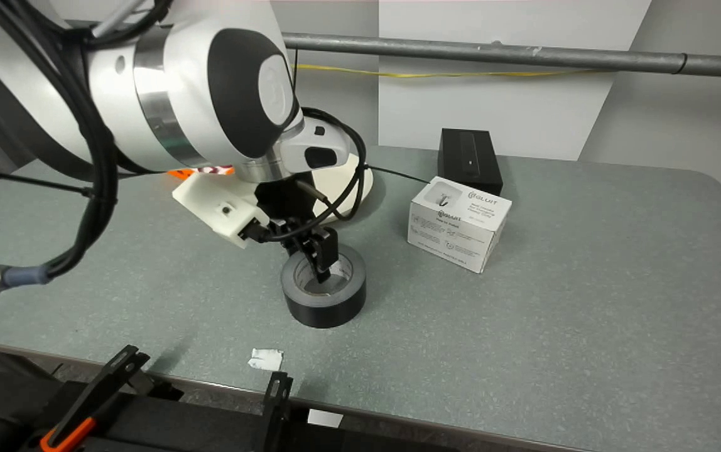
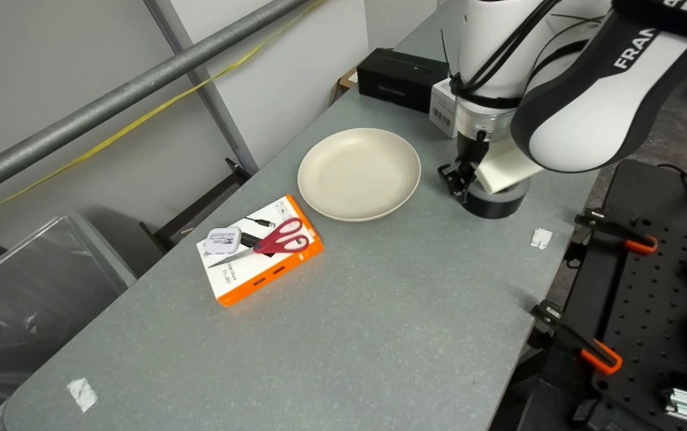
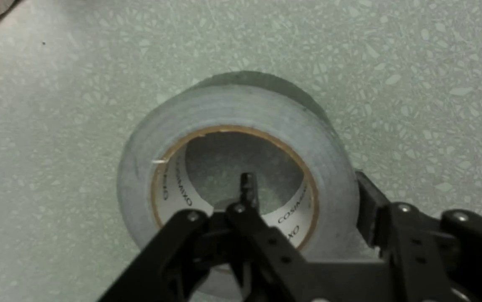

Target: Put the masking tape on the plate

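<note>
The masking tape, a black roll with a grey hollow centre, lies flat on the table in both exterior views and fills the middle of the wrist view. My gripper is open and low over it. One finger is inside the hollow and apart from the inner wall. The other finger is just outside the roll, close to its outer side; I cannot tell if it touches. The cream plate lies bare beside the roll in an exterior view; the arm mostly hides it in an exterior view.
A white box and a black box stand near the plate at the back. An orange-white box bears red scissors and a small white case. Black clamps grip the table's front edge.
</note>
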`<state>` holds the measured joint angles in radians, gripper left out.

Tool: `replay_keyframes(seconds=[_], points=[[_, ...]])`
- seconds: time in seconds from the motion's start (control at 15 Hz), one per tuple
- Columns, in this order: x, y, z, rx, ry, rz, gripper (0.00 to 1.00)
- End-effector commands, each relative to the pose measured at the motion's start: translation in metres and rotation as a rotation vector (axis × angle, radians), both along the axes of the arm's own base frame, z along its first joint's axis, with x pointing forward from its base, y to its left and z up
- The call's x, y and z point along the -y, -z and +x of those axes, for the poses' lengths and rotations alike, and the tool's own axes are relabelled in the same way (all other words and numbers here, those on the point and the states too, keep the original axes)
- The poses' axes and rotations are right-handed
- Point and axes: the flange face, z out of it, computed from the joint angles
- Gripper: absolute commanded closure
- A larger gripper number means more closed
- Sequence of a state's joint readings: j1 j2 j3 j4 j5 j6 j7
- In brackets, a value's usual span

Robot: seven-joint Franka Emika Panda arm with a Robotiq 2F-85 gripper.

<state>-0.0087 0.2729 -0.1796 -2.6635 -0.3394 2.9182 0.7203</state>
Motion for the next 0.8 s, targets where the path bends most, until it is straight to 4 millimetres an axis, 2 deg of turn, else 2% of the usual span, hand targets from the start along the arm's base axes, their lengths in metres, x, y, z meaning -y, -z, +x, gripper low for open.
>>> replay_keyframes(seconds=[0.0, 0.2, 0.4, 0.67, 0.73], points=[[0.001, 0.003, 0.009, 0.029, 0.028, 0.023, 0.74], [-0.001, -0.026, 0.006, 0.045, 0.031, 0.053, 0.96], [0.001, -0.064, 0.007, 0.136, 0.014, 0.065, 0.94], [-0.002, -0.115, 0.022, 0.235, -0.003, 0.108, 0.94], [0.002, -0.088, 0.025, 0.206, 0.013, 0.078, 0.94]])
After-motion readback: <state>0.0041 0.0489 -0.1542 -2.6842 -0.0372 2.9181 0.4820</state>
